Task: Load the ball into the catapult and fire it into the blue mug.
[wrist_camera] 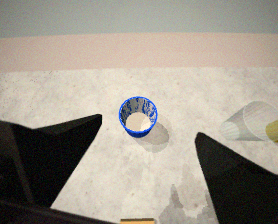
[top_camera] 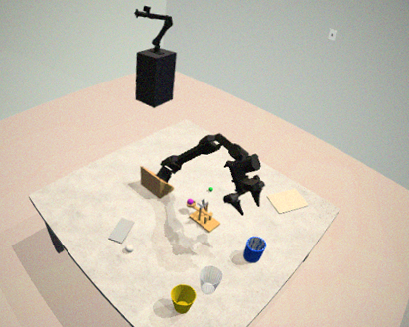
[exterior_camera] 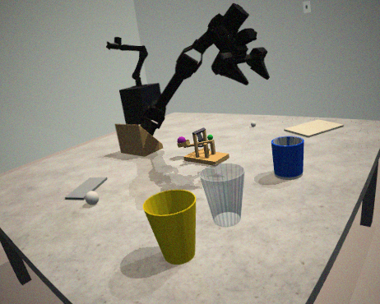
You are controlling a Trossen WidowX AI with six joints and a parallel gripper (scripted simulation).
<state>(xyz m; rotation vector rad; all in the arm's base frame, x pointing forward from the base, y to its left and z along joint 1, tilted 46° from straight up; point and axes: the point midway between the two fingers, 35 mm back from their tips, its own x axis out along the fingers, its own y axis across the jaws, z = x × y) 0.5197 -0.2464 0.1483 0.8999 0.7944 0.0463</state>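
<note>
The wooden catapult [top_camera: 212, 223] [exterior_camera: 214, 159] stands on the table, and one base edge shows at the bottom of the wrist view [wrist_camera: 137, 221]. A purple ball [top_camera: 190, 201] [exterior_camera: 181, 140] sits in the cup at the end of its lowered arm. The blue mug [top_camera: 255, 253] [exterior_camera: 288, 160] [wrist_camera: 138, 133] stands upright beyond the catapult's front end, roughly in line with it. My gripper [top_camera: 250, 209] [exterior_camera: 257, 81] [wrist_camera: 148, 127] is wide open and empty, high above the table between catapult and mug.
A clear cup [top_camera: 210, 280] [exterior_camera: 224, 197] and a yellow cup [top_camera: 182, 300] [exterior_camera: 181, 238] stand near the mug's side of the table. A green ball [top_camera: 211, 189] lies behind the catapult. A white ball [top_camera: 129, 248] [exterior_camera: 91, 197] lies by a grey plate [top_camera: 121, 230]. A beige board [top_camera: 287, 200] lies at right.
</note>
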